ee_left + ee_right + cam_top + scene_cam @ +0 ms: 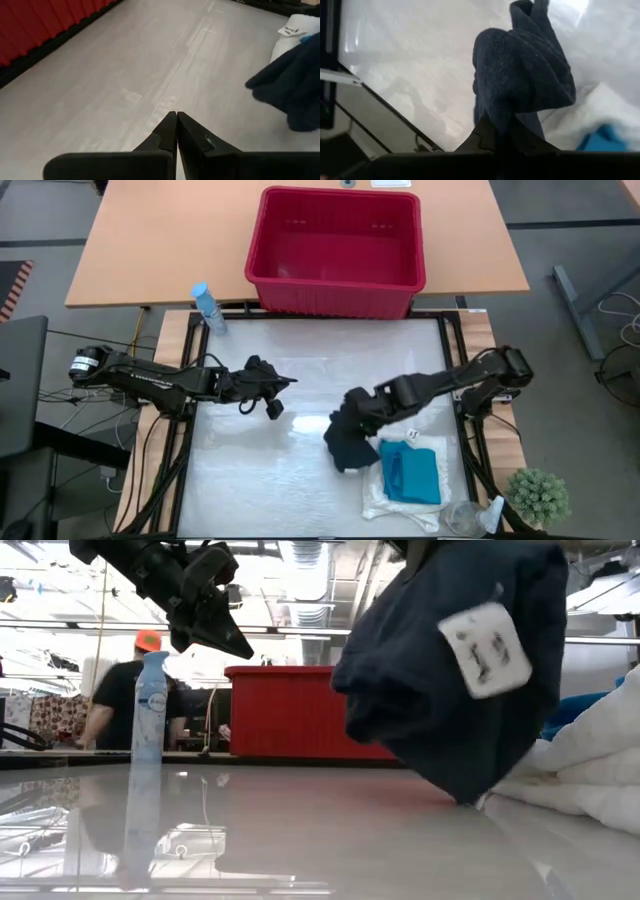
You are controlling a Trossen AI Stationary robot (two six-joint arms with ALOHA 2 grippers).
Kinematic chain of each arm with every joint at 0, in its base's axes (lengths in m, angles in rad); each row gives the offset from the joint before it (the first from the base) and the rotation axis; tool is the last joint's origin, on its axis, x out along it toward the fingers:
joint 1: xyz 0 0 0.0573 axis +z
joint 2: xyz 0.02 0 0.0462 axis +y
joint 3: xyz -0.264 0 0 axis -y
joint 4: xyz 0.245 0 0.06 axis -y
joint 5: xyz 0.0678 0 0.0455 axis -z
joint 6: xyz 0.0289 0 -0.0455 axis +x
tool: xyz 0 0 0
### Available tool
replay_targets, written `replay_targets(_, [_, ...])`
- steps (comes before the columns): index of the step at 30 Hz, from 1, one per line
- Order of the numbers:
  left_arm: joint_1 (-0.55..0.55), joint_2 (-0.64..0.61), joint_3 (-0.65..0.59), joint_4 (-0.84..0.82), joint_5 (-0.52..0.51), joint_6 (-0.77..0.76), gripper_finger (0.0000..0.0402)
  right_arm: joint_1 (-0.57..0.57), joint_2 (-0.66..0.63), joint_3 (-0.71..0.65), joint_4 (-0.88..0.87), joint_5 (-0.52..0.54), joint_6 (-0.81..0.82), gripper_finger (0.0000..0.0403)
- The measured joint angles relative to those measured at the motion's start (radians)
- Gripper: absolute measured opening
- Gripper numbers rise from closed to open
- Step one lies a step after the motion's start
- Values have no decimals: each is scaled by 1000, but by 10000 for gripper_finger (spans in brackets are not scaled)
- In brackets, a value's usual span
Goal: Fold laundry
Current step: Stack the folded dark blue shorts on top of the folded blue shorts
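The dark navy garment hangs bunched from my right gripper, which is shut on it above the table's middle right. In the low view the navy garment shows a white label. The turquoise garment lies folded on the cream-white cloth at the near right corner. My left gripper hovers shut and empty over the table's middle left, and it also shows in the low view and its own wrist view. My right gripper pinches a bunched-up fold of the navy garment between its two fingers, coming from above and slanting down. Several layers are gathered there. The garment hangs below the fingers in a loose lump; whether its lowest end touches the table I cannot tell.
A red plastic basket stands on the wooden table beyond the far edge. A blue spray bottle stands at the far left corner. A small green plant and a clear item sit at the near right. A person is in the room behind.
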State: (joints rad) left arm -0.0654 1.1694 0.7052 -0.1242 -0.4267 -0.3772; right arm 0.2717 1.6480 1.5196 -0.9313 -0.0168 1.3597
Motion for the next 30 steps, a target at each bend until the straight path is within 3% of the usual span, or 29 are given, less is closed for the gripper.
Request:
replay_targets(9, [0, 0, 0, 1, 0, 19, 0, 177, -64, 1, -29, 143, 290, 29])
replay_targets(13, [8, 0, 0, 1, 2, 18, 0, 273, -82, 1, -139, 201, 464, 29])
replay_targets(23, [71, 0, 0, 11, 37, -40, 0, 501, -85, 1, -372, 202, 858, 29])
replay_targets(30, [109, 0, 0, 11, 86, -133, 0, 548, -85, -6, -463, 106, 893, 29])
